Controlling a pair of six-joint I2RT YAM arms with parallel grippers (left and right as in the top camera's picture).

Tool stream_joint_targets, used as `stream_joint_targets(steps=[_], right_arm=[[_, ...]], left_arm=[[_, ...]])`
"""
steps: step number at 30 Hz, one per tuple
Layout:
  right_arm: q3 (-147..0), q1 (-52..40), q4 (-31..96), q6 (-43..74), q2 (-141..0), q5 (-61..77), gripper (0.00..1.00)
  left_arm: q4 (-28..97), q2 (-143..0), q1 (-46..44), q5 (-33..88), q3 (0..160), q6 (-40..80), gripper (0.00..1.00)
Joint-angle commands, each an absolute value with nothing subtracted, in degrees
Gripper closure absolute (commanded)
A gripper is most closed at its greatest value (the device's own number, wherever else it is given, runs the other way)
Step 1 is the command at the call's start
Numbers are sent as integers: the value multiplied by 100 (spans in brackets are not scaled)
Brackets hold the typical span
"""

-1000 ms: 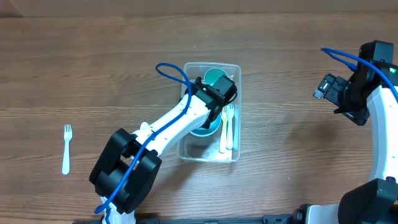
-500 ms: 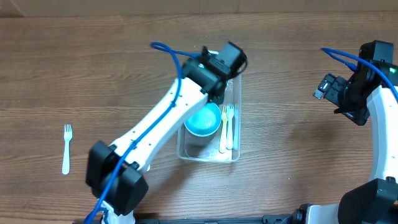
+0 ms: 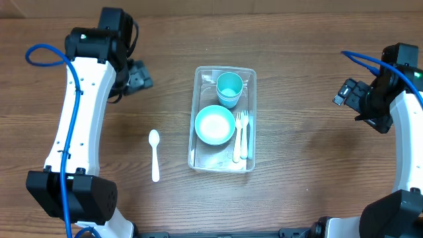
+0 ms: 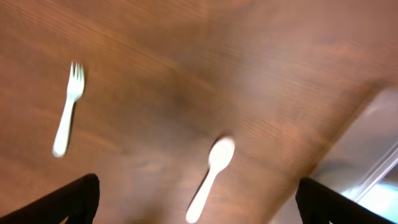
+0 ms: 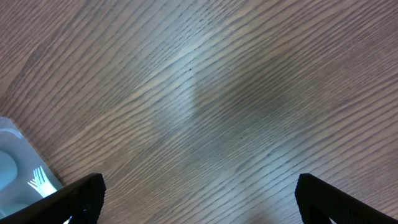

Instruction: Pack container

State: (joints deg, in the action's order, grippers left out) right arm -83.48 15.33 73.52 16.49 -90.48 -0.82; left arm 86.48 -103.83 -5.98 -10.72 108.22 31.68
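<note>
I am hovering my left tool (image 3: 139, 75) and right tool (image 3: 345, 92) open and empty. The container (image 3: 223, 165) is sitting on the bench (image 3: 304, 192), partly packed; I am judging the white spoon (image 3: 154, 155) beside it needs grasping next.

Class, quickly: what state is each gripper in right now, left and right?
Left gripper: open, holding nothing.
Right gripper: open, holding nothing.
</note>
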Motion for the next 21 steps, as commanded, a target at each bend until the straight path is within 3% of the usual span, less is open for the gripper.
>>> stream_joint_targets(steps=[1, 6, 12, 16, 21], right_arm=[[-8482, 1542, 7338, 1645, -8868, -78, 0], [-8482, 1542, 7336, 1645, -8868, -75, 0], [-8482, 1542, 7336, 1645, -8868, -78, 0], [-8482, 1542, 7338, 1645, -8868, -78, 0], [-8482, 1542, 7338, 1645, -8868, -78, 0]], left_arm=[[8969, -9929, -744, -788, 10680, 2980, 0], [8886, -8549, -1050, -620, 9679, 3131, 0], [7697, -6790, -1297, -593, 6757, 3494, 0], [6488, -6718, -1247, -591, 5242, 3693, 0], [5634, -7295, -1223, -620, 4821, 3793, 3]])
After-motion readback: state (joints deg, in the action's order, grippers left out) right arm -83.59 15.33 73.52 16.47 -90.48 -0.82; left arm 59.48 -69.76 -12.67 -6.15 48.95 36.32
